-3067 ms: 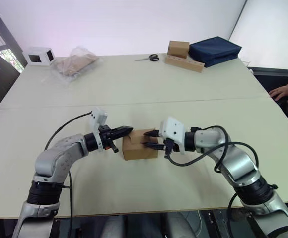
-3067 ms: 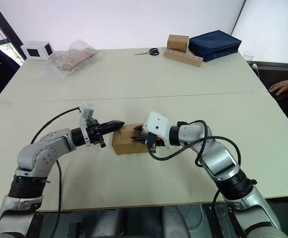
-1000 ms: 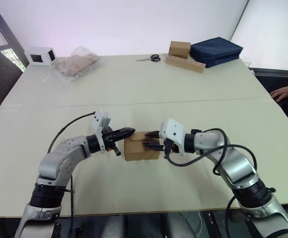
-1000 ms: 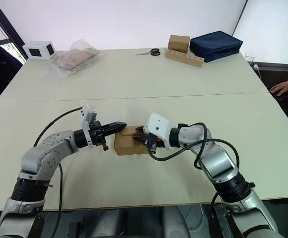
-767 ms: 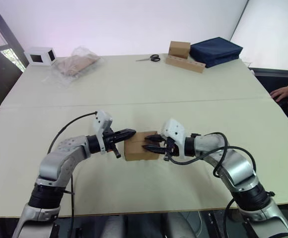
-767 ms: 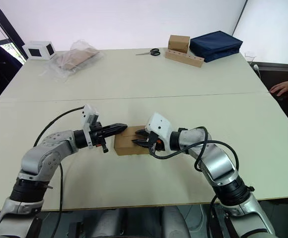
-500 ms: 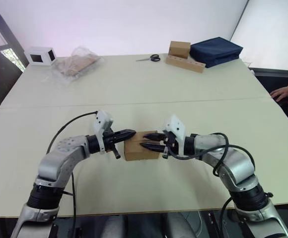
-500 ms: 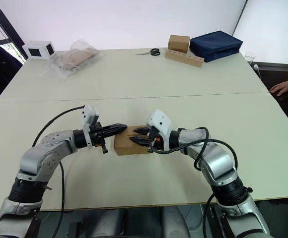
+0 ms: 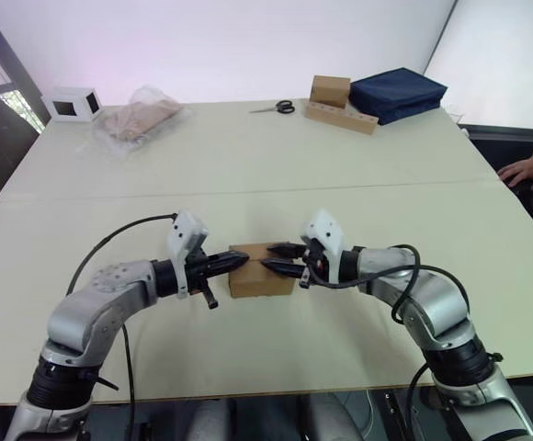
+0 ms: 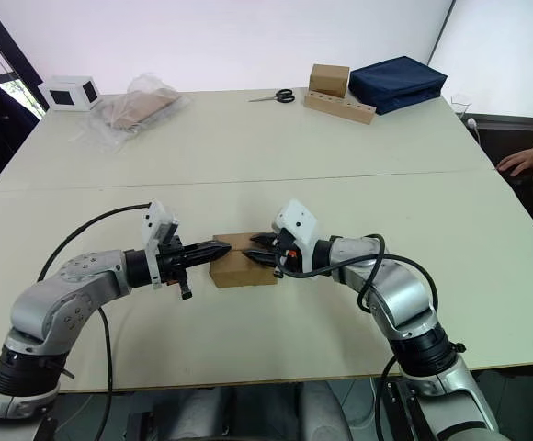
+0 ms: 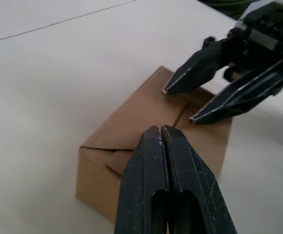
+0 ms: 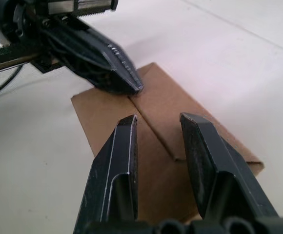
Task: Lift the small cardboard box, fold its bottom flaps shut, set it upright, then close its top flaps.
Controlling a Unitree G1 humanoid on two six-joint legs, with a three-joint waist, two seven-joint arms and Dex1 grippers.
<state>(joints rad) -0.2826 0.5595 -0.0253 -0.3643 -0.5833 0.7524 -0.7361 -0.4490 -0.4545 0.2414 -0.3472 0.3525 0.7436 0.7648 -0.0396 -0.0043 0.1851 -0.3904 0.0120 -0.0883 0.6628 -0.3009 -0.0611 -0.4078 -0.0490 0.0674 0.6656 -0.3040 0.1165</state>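
Note:
The small cardboard box point(image 9: 259, 276) stands on the table point(image 9: 248, 175) between my two grippers. Its top flaps point(image 12: 156, 105) lie folded flat, with a seam across the top. The bottom flaps are hidden under the box. My left gripper point(image 9: 240, 260) is shut, and its tip rests on the left edge of the box's top; it also shows in the left wrist view, left gripper point(image 11: 161, 129). From the right, my right gripper point(image 9: 271, 257) reaches over the top with its fingers open and nothing between them, right gripper point(image 12: 159, 118).
At the far left stand a white box with a dark window point(image 9: 73, 103) and a plastic bag point(image 9: 142, 117). Scissors point(image 9: 274, 107), a brown box on a cardboard strip point(image 9: 330, 90) and a navy bag point(image 9: 397, 92) lie far right. A person's hand point(image 9: 524, 170) rests at the right edge.
My right gripper has stayed nearly still over the box's top. The left arm has shifted a little at the same height, its tip staying at the box's top left edge. The box stays put.

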